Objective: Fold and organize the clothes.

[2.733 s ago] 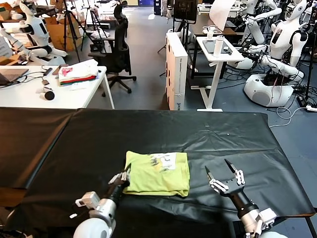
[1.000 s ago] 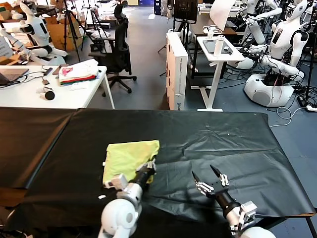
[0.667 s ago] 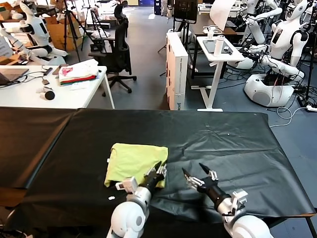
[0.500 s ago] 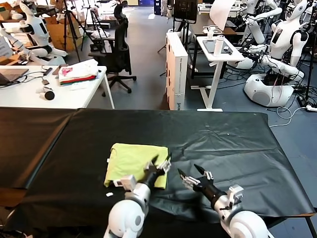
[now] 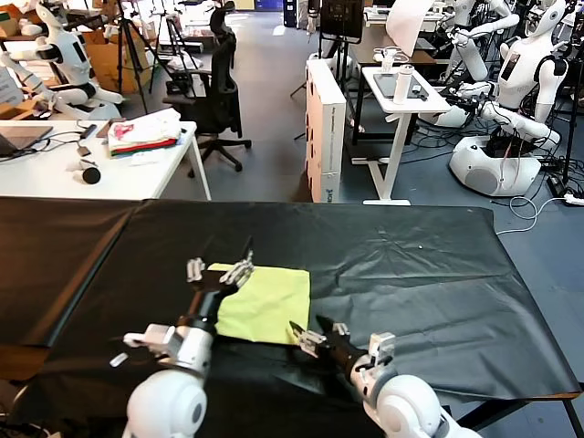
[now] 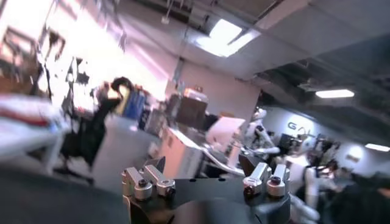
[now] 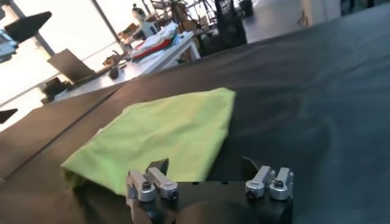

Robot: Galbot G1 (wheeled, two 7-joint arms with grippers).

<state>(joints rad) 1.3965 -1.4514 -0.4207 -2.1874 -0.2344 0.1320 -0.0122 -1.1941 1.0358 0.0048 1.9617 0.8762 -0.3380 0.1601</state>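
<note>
Head view: folded T-shirt [image 5: 263,303] lies flat, long axis left-right, between the empty, spread-open left gripper [image 5: 219,274] and right gripper [image 5: 315,333].

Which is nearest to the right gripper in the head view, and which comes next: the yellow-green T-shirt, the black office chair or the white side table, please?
From the right gripper:
1. Yellow-green T-shirt, just ahead, slightly left.
2. Black office chair, beyond the table, left.
3. White side table, far back, right; close to the chair's rank.

Head camera is looking forward and down from above over the black table [image 5: 429,274], lab beyond its far edge. Right wrist camera is skimming low across the tabletop, close to the folded yellow-green T-shirt [image 7: 164,134], also visible in the head view [image 5: 266,306]. Left wrist camera is tilting upward toward ceiling lights [image 6: 222,36].
</note>
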